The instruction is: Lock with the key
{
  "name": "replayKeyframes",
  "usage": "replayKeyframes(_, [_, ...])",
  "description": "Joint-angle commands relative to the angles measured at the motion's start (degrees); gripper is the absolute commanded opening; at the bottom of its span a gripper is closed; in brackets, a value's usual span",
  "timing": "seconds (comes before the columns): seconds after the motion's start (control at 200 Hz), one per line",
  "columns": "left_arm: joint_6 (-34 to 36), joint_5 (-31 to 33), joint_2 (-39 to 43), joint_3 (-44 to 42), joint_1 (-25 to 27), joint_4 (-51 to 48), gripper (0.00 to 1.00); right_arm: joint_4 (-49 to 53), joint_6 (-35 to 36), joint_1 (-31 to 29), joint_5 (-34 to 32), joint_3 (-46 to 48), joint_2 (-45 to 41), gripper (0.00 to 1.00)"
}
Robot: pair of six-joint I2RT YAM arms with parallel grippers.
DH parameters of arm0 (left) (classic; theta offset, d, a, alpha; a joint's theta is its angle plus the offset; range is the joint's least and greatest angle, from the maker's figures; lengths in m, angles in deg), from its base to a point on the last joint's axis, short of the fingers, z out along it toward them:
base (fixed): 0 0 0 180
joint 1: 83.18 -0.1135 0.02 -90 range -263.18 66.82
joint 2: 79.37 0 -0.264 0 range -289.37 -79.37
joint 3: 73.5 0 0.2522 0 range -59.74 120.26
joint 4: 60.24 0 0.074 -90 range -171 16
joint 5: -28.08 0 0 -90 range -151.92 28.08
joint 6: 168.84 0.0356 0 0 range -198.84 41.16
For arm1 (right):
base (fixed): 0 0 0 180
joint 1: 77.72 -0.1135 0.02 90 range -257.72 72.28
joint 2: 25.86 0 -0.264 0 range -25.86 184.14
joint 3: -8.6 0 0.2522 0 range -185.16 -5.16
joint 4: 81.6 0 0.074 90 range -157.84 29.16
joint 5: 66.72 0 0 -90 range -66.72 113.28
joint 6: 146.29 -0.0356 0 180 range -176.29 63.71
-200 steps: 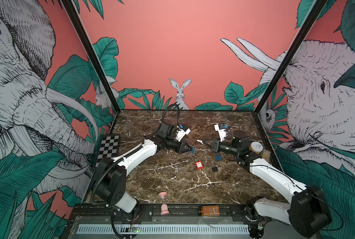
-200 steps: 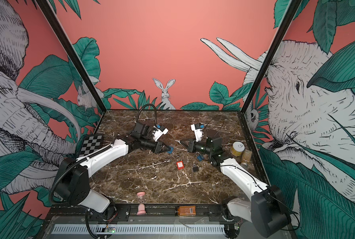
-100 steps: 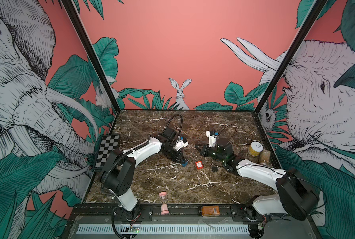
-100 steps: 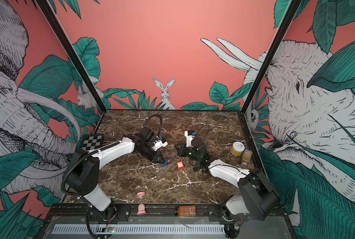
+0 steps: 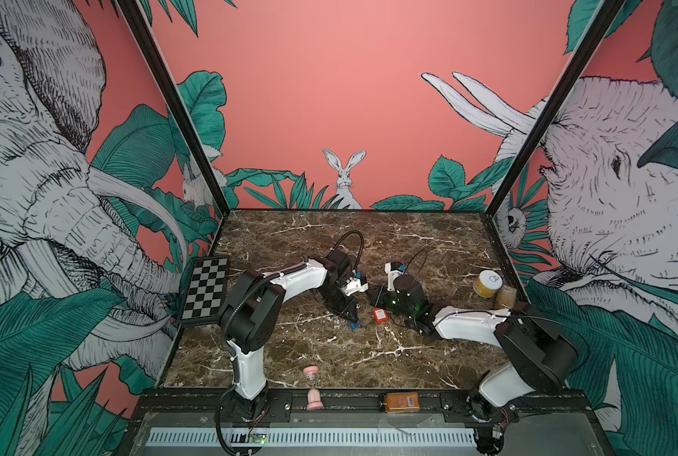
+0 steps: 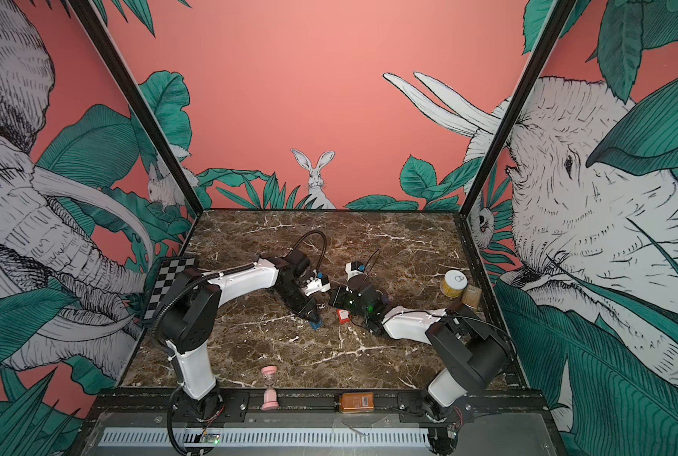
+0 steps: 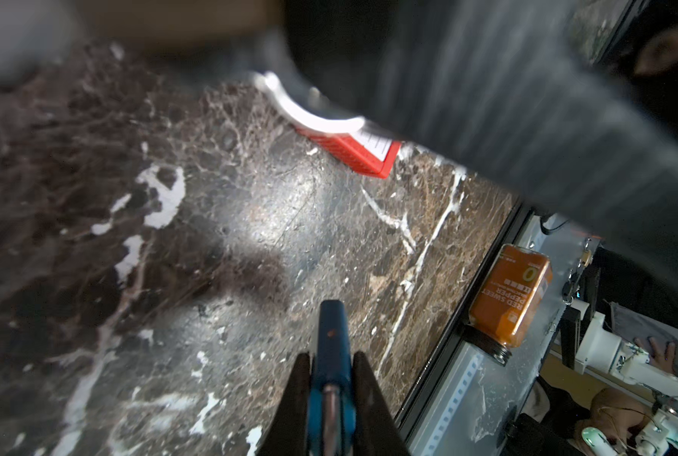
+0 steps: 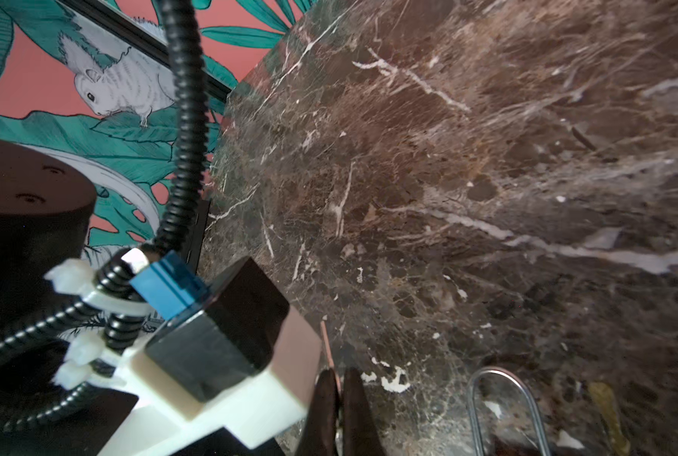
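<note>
The left gripper (image 7: 331,357) pinches a flat blue plastic piece (image 7: 331,327), likely the key; its long axis runs straight out past the 2 jaws, down toward the brown marble table (image 5: 329,355); the small red ribbed padlock (image 5: 380,314) lies just beyond that tip, toward the right arm; the right gripper (image 8: 339,379), jaws pressed together, is nearer to it, the padlock's silver shackle (image 8: 497,369) just beside it; the keyhole cannot be made out.

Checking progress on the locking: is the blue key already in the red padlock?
No: the left gripper holds the blue key clear of the red padlock, bare marble between them.
</note>
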Motion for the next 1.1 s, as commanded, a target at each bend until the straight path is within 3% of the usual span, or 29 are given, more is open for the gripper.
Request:
replayKeyframes(0.0, [2.3, -1.3, -0.9, 2.3, 0.2, -2.6, 0.00, -0.4, -1.8, -0.8, -2.2, 0.2, 0.5, 0.00])
replayKeyframes(0.385, [4.9, 2.1, -6.4, 7.1, 0.2, -8.5, 0.00, -5.2, -7.9, -4.4, -4.3, 2.5, 7.1, 0.00])
replayKeyframes(0.69, [5.7, 7.0, -9.1, 9.3, 0.1, -9.4, 0.00, -0.5, -7.8, -4.6, -4.9, 0.5, 7.6, 0.00])
replayKeyframes(0.815, [5.3, 7.9, -9.7, 8.7, 0.0, -8.2, 0.14, 2.3, -7.3, -5.1, -4.9, -1.0, 7.5, 0.00])
replayKeyframes(0.955, [4.6, 9.0, -8.9, 8.3, -0.4, -6.7, 0.19, 3.7, -7.9, -5.6, -5.0, -1.7, 8.1, 0.00])
replayKeyframes(1.035, [4.4, 9.8, -7.8, 8.2, -0.6, -6.2, 0.25, 4.7, -8.0, -5.7, -4.9, -2.3, 8.4, 0.09])
replayKeyframes(1.075, [4.4, 10.2, -7.4, 8.2, -0.6, -6.1, 0.30, 5.2, -8.1, -5.8, -4.8, -2.6, 8.6, 0.13])
replayKeyframes(1.095, [4.4, 10.4, -7.2, 8.2, -0.7, -6.0, 0.43, 5.2, -8.1, -5.8, -4.8, -2.4, 8.6, 0.14])
